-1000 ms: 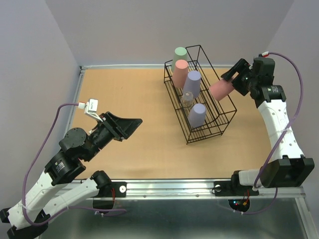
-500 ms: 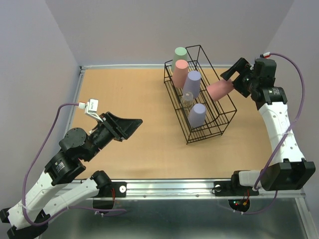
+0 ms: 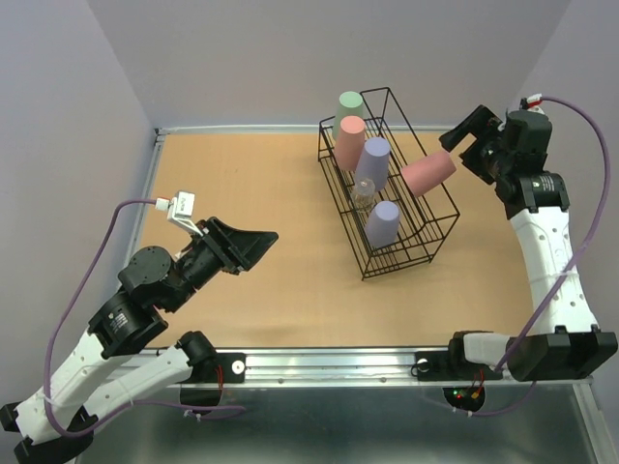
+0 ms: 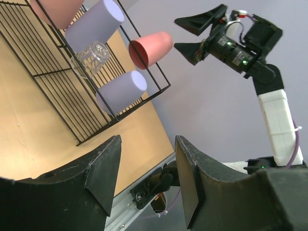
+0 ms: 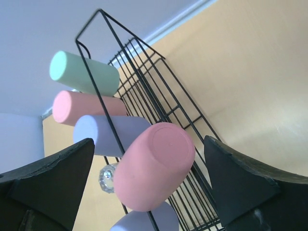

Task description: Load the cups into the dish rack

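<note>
The black wire dish rack [image 3: 426, 232] stands on the table at the back right. In it lie a pale green cup [image 3: 349, 104], a salmon cup [image 3: 349, 141], a lavender cup [image 3: 372, 161], a clear cup [image 3: 363, 193] and a second lavender cup [image 3: 382, 223]. A second salmon cup [image 3: 428, 173] lies tilted on the rack's right top wire, its base toward my right gripper [image 3: 466, 145]. That gripper is open and empty, a short way right of the cup [image 5: 154, 166]. My left gripper [image 3: 263, 246] is open and empty, hovering at the near left.
The wooden table has a raised metal rim at its left edge [image 3: 150, 184] and a metal rail along the front [image 3: 329, 365]. Purple-grey walls close in the back and sides. My right arm's base [image 3: 561, 348] stands at the front right.
My right gripper has let go of the salmon cup and drawn back to the right and up. The cup stays on the rack's right wire. My left arm has barely moved.
</note>
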Controlling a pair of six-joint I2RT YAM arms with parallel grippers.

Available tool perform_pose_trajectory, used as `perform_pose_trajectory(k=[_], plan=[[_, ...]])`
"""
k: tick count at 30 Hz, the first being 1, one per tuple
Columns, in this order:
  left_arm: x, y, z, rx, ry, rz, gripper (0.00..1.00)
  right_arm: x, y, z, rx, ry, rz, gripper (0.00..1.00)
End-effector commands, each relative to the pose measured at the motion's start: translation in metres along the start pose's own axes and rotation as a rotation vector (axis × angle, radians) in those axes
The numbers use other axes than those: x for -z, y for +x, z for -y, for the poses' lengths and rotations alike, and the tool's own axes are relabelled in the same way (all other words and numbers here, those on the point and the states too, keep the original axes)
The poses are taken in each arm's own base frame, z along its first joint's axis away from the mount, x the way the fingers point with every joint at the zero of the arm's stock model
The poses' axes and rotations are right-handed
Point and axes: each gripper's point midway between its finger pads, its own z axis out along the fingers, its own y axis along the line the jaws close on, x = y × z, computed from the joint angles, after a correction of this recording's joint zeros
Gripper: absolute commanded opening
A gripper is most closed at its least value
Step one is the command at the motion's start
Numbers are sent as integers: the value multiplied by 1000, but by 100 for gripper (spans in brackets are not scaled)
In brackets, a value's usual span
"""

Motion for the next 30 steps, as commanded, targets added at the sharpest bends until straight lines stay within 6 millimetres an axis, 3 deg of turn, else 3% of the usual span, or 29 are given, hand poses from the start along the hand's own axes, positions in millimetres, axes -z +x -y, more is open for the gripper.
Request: perform_pose_trajectory(k=[1, 7, 8, 13, 16, 18, 21, 22, 25, 28, 30], plan=[[1, -12, 12, -25, 24, 24, 59, 48, -58, -28, 18, -69, 199, 100], [3, -25, 10, -78, -28, 53, 59, 83, -74, -49, 66, -160, 248, 100], [5, -32, 9, -104, -53, 70, 59, 99, -75, -61, 84, -222, 251, 100], [7, -47, 2, -197, -141, 87, 59, 142, -65, -83, 144, -394, 250, 100], [3, -56, 0, -245, -183, 98, 66, 165, -45, -79, 127, -446, 238, 100], [0, -61, -4, -269, -220, 112, 80, 178, -29, -71, 115, -469, 228, 100], [-2, -70, -9, -289, -258, 150, 90, 195, -13, -66, 98, -506, 221, 100], [-3, -73, -9, -297, -265, 164, 93, 208, -6, -63, 89, -524, 233, 100], [-5, -80, -17, -317, -308, 203, 96, 222, 7, -57, 89, -555, 234, 100], [-3, -91, -30, -339, -375, 273, 98, 253, 21, -49, 89, -594, 265, 100], [3, -98, -47, -348, -441, 345, 98, 260, 31, -42, 84, -592, 255, 100]])
